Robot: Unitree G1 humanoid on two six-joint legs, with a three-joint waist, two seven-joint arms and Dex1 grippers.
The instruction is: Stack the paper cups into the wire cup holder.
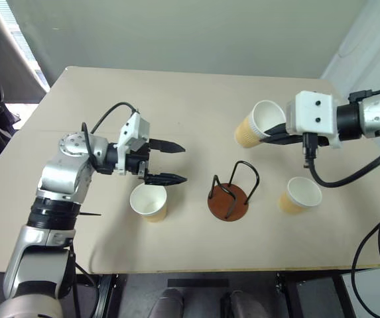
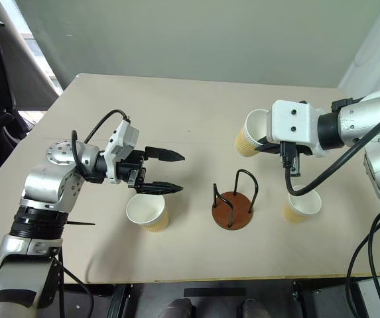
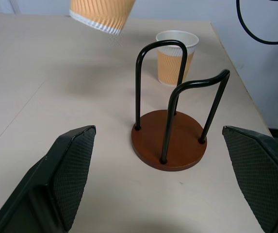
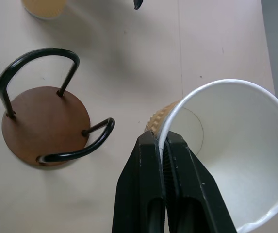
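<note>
**Ana:** Paper cups are three here. One cup (image 4: 236, 160) is in the air, pinched by its rim between the closed fingers of the right gripper (image 4: 162, 141), above the table and behind the wire cup holder (image 1: 228, 197). A second cup (image 1: 149, 201) stands under the left gripper (image 1: 165, 162), and a third cup (image 1: 300, 195) stands to the right of the holder.

**Ben:** And the left gripper?

**Ana:** Its fingers are spread wide and hold nothing.

**Ben:** How should the step be done well?

**Ana:** I think the held cup must come over the middle of the brown disc, with its bottom turned down, then go straight down between the two black wire loops. The grip is only on the thin rim, so a slow movement seems safer; the cup could swing or the wall could bend.

**Ben:** The surroundings?

**Ana:** A plain beige table (image 1: 176, 99), a grey-green wall behind it, and black cables hanging at the right arm.
</note>
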